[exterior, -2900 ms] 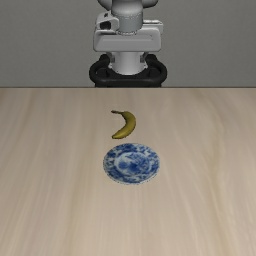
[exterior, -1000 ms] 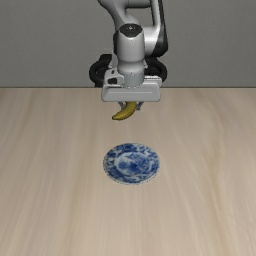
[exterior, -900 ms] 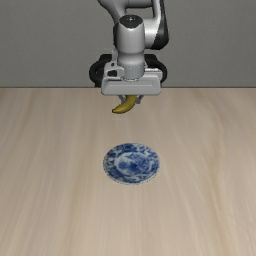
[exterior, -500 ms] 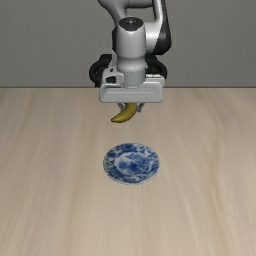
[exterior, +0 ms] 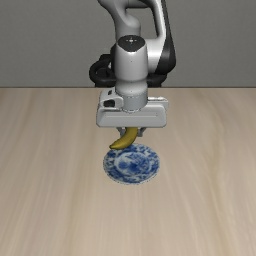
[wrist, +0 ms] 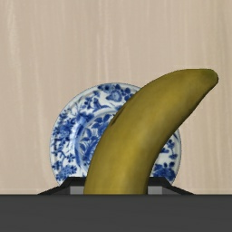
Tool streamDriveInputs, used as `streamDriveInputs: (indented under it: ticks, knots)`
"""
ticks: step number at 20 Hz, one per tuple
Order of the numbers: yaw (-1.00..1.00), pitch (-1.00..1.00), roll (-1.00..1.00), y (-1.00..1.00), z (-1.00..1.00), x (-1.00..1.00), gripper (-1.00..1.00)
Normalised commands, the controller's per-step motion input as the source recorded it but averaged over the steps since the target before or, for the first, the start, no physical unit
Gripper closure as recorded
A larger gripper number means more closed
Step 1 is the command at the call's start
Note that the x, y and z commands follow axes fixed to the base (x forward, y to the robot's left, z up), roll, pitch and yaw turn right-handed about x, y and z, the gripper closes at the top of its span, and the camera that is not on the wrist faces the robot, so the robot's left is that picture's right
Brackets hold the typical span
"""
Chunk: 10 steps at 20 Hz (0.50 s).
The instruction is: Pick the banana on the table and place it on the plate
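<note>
My gripper is shut on the yellow banana, which hangs from it just above the blue-and-white patterned plate. The banana's lower tip overlaps the plate's far edge in the exterior view. In the wrist view the banana rises large between my fingers, with the plate lying on the table beneath and behind it. The gripper body hides the banana's upper end in the exterior view.
The light wooden table spreads out on all sides of the plate. The robot's base stands at the far edge, in front of a grey wall.
The banana has left the table and is held in my gripper. Over the last second my hand carried it forward from the far side of the table until it hangs over the plate.
</note>
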Motion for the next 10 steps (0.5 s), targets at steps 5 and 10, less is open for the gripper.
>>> streamDriveInputs:
  ticks: [5, 10]
  knots:
    - [0.00, 0.00, 0.00, 0.00, 0.00, -0.20, -1.00]
    - [0.00, 0.00, 0.00, 0.00, 0.00, 0.00, -1.00]
